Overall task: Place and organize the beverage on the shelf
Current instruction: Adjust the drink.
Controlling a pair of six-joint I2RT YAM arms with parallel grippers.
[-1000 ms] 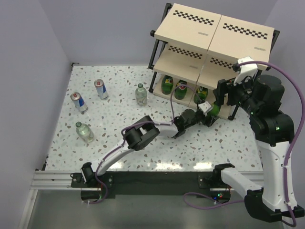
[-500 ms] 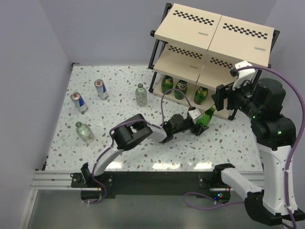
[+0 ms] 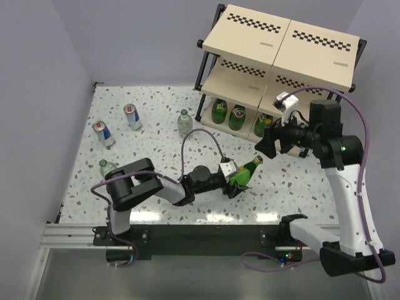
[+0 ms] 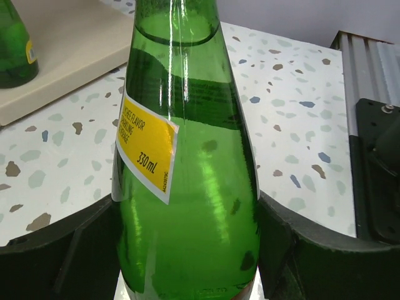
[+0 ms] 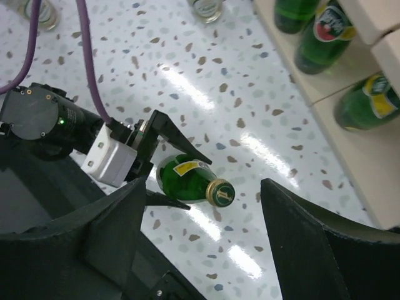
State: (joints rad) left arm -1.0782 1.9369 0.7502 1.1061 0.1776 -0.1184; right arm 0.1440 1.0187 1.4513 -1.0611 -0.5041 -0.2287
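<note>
Green glass bottle with the yellow label (image 5: 190,180) is clamped low in the left hand (image 5: 164,167), tilted over the speckled surface (image 3: 156,144) just short of the black-framed, beige-board shelf (image 3: 250,31), cap aimed at the wide-open right hand (image 3: 267,144), so it looks like a handover setup to me.

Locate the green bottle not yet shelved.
Top view, centre-right: the green bottle lies tilted in the left gripper, in front of the shelf, cap toward the right gripper.
</note>
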